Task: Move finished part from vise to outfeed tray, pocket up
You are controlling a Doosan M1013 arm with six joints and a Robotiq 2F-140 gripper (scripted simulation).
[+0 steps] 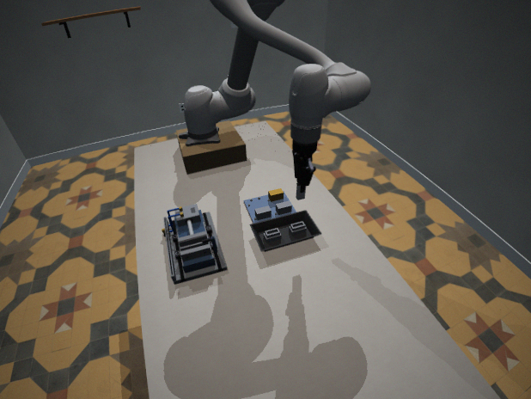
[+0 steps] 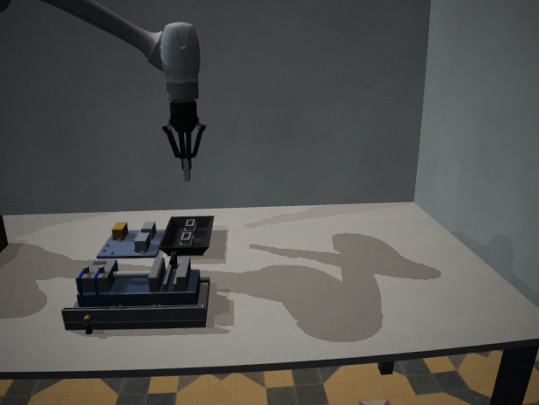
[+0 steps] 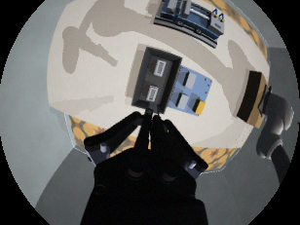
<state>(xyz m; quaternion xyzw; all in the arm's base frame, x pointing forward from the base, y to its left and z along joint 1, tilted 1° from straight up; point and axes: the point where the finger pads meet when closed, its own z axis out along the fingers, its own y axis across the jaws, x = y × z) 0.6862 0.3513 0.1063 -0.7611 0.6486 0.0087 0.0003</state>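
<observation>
My gripper (image 1: 301,194) (image 2: 187,175) (image 3: 151,106) is shut with nothing between its fingers. It hangs high above the table, over the far edge of the black outfeed tray (image 1: 291,242) (image 2: 167,236) (image 3: 140,76). Two grey pocketed parts (image 1: 272,233) (image 1: 297,226) (image 2: 186,237) (image 3: 159,65) lie flat on the tray's floor. The vise (image 1: 193,242) (image 2: 139,284) (image 3: 188,10) stands to the left of the tray, well away from the gripper. A small dark piece (image 2: 173,260) shows between its jaws; I cannot make out more of it.
A blue fixture plate (image 1: 253,203) (image 2: 126,250) (image 3: 190,92) with grey blocks and a yellow block (image 1: 275,193) (image 2: 119,229) lies behind the tray. The arm's brown pedestal (image 1: 212,150) stands at the table's far end.
</observation>
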